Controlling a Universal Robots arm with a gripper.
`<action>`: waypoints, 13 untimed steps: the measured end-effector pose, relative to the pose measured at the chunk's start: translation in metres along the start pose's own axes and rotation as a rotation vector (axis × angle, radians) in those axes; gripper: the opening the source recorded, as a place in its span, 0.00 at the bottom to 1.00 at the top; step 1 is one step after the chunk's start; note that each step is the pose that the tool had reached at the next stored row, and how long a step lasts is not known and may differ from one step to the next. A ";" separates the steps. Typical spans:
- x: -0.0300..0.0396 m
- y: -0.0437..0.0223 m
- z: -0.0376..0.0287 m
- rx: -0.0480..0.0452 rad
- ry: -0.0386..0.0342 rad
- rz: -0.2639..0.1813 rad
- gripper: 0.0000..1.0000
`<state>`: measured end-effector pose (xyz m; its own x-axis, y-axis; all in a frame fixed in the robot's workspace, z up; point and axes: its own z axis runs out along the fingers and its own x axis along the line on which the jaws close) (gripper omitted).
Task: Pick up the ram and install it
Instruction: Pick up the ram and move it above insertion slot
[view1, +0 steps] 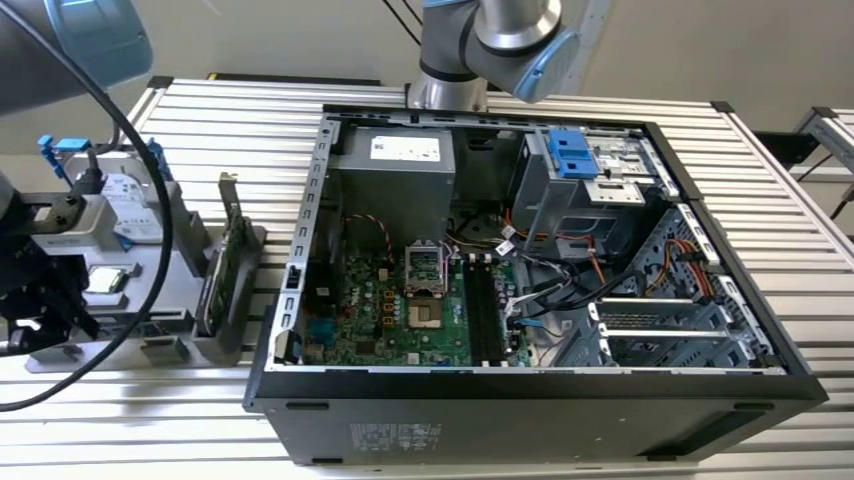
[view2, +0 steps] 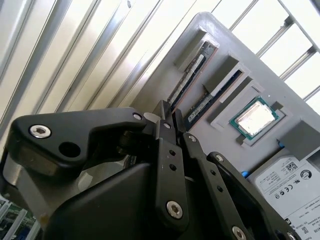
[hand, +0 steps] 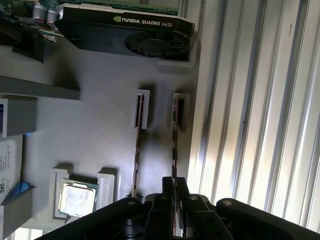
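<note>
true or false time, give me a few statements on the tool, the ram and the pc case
1. The tool is at the ram nearest the edge of the grey tray. True.
2. A second ram stick stands in the neighbouring slot. True.
3. The cpu lies on the bare table. False: it sits in a tray recess.
4. The computer case is closed. False: its side is open, with the motherboard showing.

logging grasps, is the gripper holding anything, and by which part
The gripper pinches the ram near its middle; the stick stands in its holder slot.
</note>
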<state>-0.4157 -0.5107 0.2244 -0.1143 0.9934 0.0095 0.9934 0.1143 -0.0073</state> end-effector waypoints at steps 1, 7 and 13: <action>0.0000 0.0000 -0.0004 0.0002 0.0000 0.000 0.00; 0.0000 0.0000 -0.0051 -0.0002 0.0009 0.011 0.00; 0.0001 -0.0002 -0.0129 -0.0002 0.0009 0.020 0.00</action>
<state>-0.4159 -0.5108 0.2373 -0.0947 0.9955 0.0102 0.9955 0.0948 -0.0073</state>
